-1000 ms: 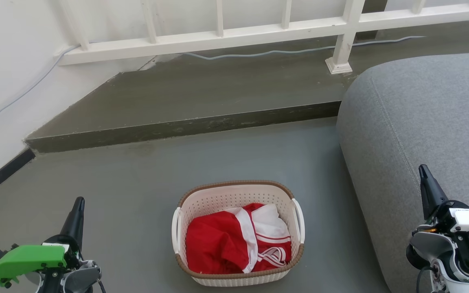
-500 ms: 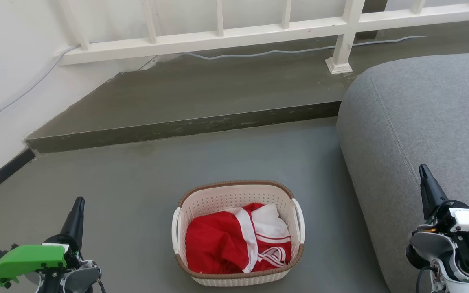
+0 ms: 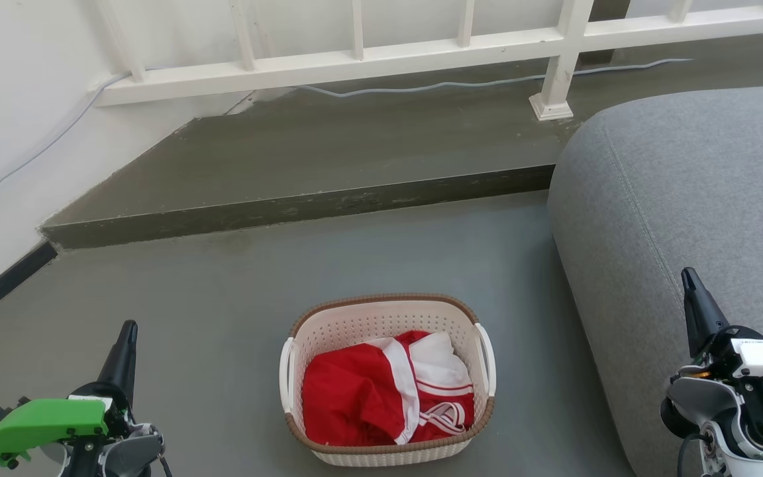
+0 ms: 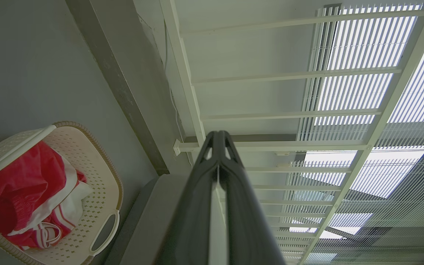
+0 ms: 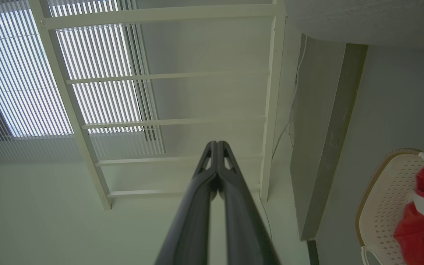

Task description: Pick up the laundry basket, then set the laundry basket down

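The laundry basket [image 3: 348,328], cream-white and perforated with a brown woven rim and white side handles, stands on the grey floor at the bottom centre of the head view, holding red and white clothing [image 3: 388,391]. It also sits at the lower left of the left wrist view as the laundry basket [image 4: 103,184] and at the lower right edge of the right wrist view as the laundry basket [image 5: 381,206]. My left gripper [image 3: 129,326] is shut and empty, well left of the basket. My right gripper [image 3: 687,273] is shut and empty, far right, over the grey cushion.
A large grey cushion or sofa [image 3: 686,192] fills the right side. A raised concrete step [image 3: 302,205] runs across behind the basket, with a white railing [image 3: 355,59] and a grey cable [image 3: 461,84] beyond. A white wall [image 3: 17,119] closes the left.
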You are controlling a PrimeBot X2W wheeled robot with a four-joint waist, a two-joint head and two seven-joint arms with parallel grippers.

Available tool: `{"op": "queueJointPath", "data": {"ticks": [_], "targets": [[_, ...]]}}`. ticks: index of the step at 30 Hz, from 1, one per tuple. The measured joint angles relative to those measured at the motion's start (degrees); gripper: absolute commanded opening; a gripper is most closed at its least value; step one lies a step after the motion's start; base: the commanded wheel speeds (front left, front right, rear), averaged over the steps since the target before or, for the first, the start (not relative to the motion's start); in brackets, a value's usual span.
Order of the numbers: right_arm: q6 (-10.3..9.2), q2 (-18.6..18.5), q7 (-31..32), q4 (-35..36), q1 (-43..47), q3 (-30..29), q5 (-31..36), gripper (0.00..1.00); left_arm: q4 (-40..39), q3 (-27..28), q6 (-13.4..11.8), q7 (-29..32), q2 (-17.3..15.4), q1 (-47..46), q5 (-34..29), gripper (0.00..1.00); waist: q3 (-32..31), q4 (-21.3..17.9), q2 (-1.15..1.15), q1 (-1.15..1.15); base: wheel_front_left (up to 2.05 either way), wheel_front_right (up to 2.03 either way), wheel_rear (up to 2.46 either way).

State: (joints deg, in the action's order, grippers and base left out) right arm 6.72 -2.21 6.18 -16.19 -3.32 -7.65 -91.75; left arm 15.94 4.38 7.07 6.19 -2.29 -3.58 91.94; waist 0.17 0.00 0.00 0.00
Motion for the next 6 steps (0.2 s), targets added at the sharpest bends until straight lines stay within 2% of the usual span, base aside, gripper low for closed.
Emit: {"op": "queueJointPath", "data": {"ticks": [6], "targets": [[0.00,0.0,0.0,0.0,0.0,0.0,0.0,0.00,0.0,0.0,0.0,0.0,0.0,0.0,0.0,0.00,0.0,0.0,0.00,0.00,0.00,0.00,0.00]]}}
